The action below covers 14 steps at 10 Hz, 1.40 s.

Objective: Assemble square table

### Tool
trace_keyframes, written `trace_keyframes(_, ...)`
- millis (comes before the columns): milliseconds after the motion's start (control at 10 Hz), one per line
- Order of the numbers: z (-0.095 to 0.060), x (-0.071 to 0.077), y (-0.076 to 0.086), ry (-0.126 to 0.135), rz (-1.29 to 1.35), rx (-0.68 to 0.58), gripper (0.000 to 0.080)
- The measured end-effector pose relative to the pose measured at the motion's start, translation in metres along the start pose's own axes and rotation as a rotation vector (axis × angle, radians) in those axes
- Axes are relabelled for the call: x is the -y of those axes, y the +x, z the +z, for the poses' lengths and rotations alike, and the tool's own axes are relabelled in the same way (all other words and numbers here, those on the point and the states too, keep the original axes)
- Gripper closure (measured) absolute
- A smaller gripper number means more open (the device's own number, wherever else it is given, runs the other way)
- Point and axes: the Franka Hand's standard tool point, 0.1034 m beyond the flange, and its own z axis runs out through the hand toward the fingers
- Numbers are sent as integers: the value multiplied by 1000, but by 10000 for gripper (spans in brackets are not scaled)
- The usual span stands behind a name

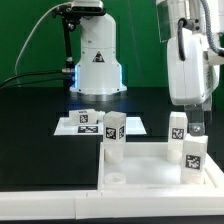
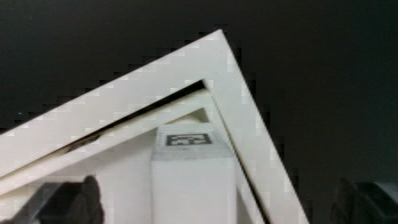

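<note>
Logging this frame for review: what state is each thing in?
slab: lying flat, rim up.
legs: four, one lying flat on the marker board, three upright; whether they are fixed into sockets cannot be told.
fingers: open, spread wide.
marker board: flat on the table.

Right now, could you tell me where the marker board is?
In the exterior view, the marker board lies flat on the black table, left of centre, just behind the nearest white leg.

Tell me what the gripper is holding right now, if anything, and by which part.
Nothing: the gripper sits low by a leg near the square tabletop, and neither view shows the fingers closed on anything.
</note>
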Motion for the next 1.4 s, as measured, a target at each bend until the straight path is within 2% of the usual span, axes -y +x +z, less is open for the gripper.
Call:
trace_keyframes(200,-2,2,4,9,-44,1,151)
trace_keyframes(400,-17,5,40,43,-171,18,151)
trace_keyframes(500,-26,3,57,39,-188,32,151)
trace_keyframes(600,-27,-2,60,23,-202,29,151)
trace_keyframes(700,-27,-3,51,13,-236,28,151)
trace_keyframes(1000,-26,-2,54,16,-447,23,151)
trace_keyframes(1100,-30,2,65,18,-569,47,151)
trace_keyframes(1200,-38,7,83,4,-633,80,151)
trace_keyframes(1300,-46,7,100,-29,-724,114,151)
trace_keyframes(1400,-56,5,113,-38,-799,129,151)
